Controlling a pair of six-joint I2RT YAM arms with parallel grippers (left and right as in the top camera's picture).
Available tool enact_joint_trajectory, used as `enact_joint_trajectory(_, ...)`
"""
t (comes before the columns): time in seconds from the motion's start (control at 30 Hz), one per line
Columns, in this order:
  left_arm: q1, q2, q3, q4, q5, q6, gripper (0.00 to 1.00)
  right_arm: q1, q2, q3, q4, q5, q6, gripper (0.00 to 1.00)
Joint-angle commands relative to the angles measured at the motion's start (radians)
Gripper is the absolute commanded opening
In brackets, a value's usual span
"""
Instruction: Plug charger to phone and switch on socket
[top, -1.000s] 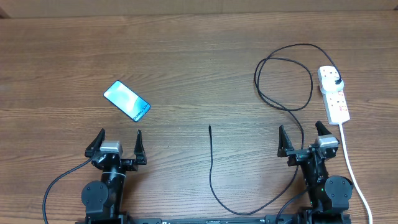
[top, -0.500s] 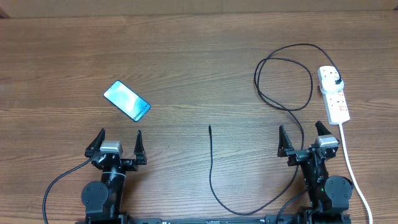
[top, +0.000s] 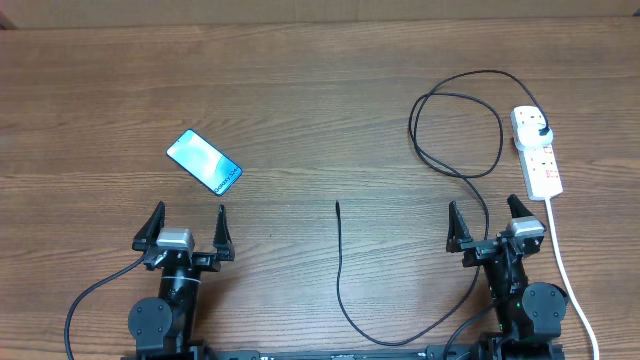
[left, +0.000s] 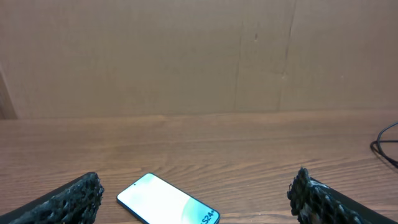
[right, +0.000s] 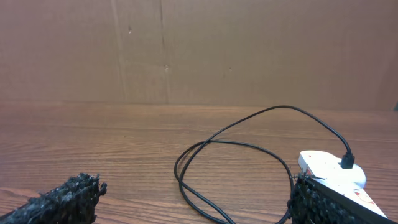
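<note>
The phone (top: 204, 162) lies flat at the left with its cyan screen lit; it also shows in the left wrist view (left: 166, 201). The black charger cable (top: 455, 125) loops at the right, its plug in the white socket strip (top: 537, 152), and its connector tip (top: 338, 205) lies free at the table's middle. The loop (right: 249, 155) and strip (right: 329, 171) show in the right wrist view. My left gripper (top: 186, 228) is open and empty just in front of the phone. My right gripper (top: 486, 222) is open and empty in front of the loop.
The strip's thick white cord (top: 565, 270) runs down toward the front right edge, beside my right arm. A brown cardboard wall (left: 199, 56) stands behind the wooden table.
My left gripper has shifted very slightly. The right arm, phone and cable have not moved.
</note>
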Motion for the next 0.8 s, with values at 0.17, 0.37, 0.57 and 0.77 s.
enact_joint_trajectory(0.17,0.010,-0.008,0.012,-0.013,0.061,-0.055,0.99,0.005,-0.012,-0.011,0.005,-0.008,-0.002,1.00)
enact_joint_trajectory(0.37,0.010,0.004,0.153,-0.186,0.019,-0.067,1.00,0.005,-0.012,-0.011,0.005,-0.008,-0.002,1.00)
enact_joint_trajectory(0.57,0.010,0.105,0.284,-0.267,-0.025,-0.064,1.00,0.005,-0.012,-0.011,0.005,-0.008,-0.002,1.00)
enact_joint_trajectory(0.77,0.010,0.346,0.447,-0.304,-0.024,-0.096,1.00,0.005,-0.012,-0.011,0.005,-0.008,-0.002,1.00)
